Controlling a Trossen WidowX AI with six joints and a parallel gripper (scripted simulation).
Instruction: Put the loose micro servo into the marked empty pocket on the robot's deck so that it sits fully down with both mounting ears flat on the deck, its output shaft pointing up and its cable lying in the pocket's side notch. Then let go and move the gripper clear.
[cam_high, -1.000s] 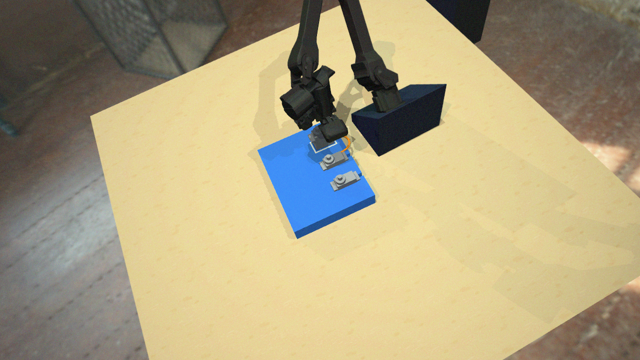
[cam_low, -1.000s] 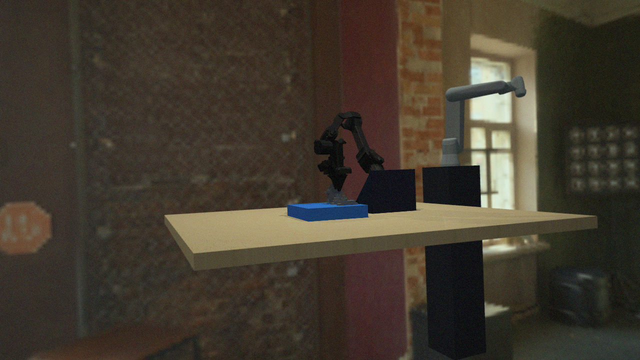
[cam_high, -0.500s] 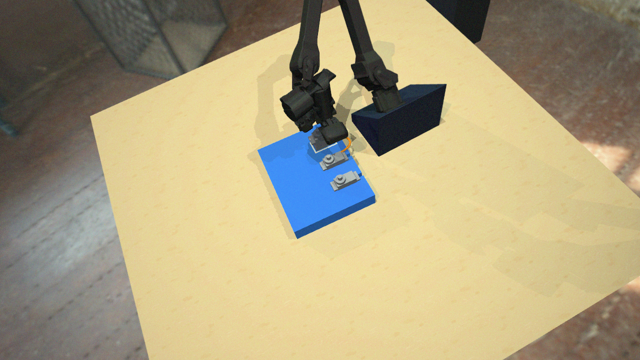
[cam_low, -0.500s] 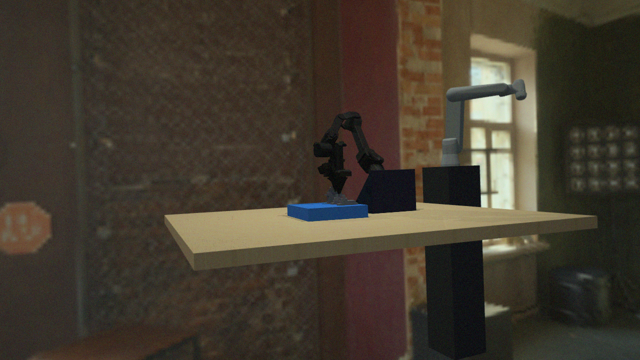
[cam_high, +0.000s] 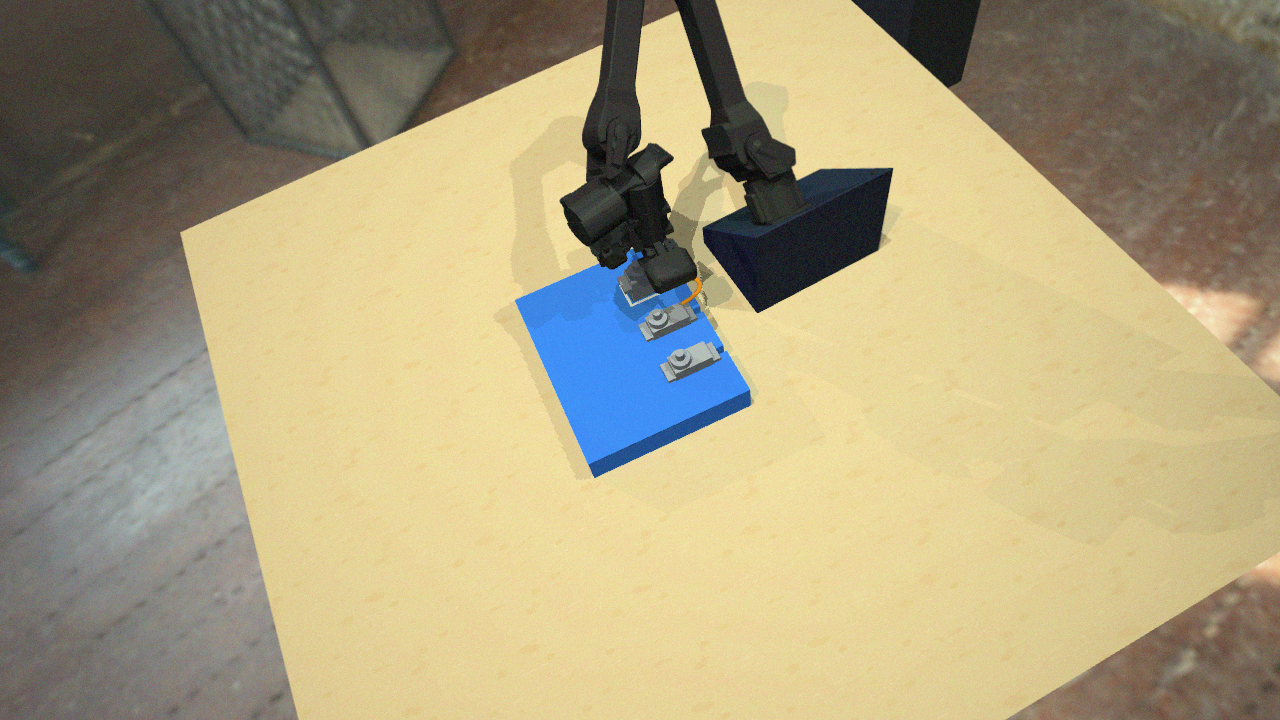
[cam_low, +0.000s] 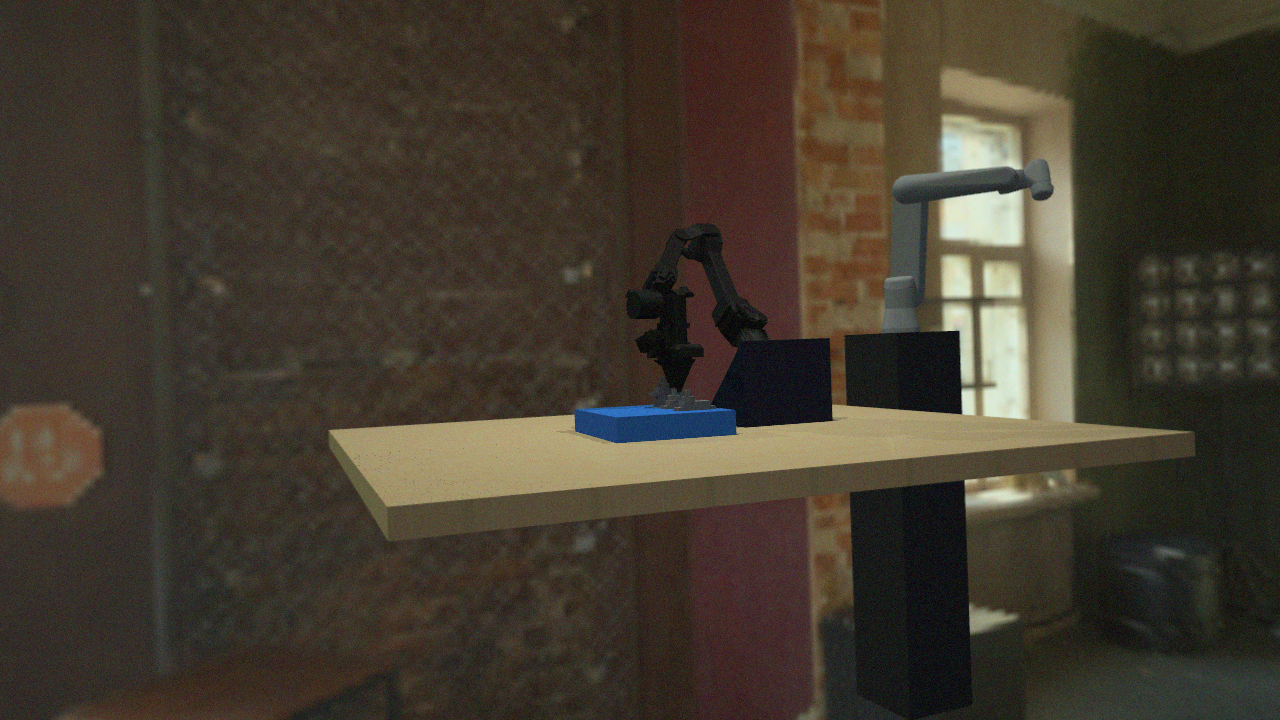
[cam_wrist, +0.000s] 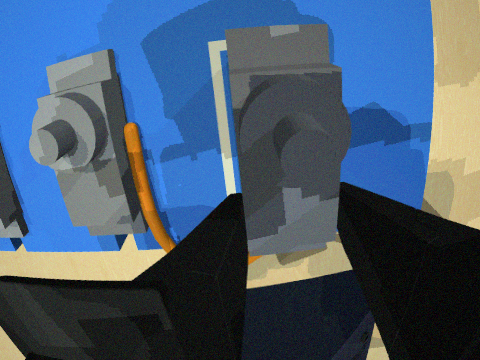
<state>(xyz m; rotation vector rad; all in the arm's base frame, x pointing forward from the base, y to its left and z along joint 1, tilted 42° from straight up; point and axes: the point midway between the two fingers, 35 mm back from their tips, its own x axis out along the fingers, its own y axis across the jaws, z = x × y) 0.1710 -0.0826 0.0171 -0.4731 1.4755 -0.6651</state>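
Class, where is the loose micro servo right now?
In the wrist view, the loose micro servo is between the gripper's fingers, right of the pale pocket outline.

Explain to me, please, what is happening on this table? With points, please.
A black robot arm grips a loose grey micro servo (cam_high: 637, 286) (cam_wrist: 290, 150) in its gripper (cam_wrist: 288, 200), over the white-outlined pocket (cam_wrist: 222, 115) of a blue deck (cam_high: 608, 385) (cam_low: 653, 424). The servo's shaft points up. It is not released yet; whether it touches the deck, I cannot tell. Two similar servos already sit beside it.

And here's the gripper — fingers closed on the grey servo, shaft facing the camera — with the pale outline showing beside it on the blue deck!
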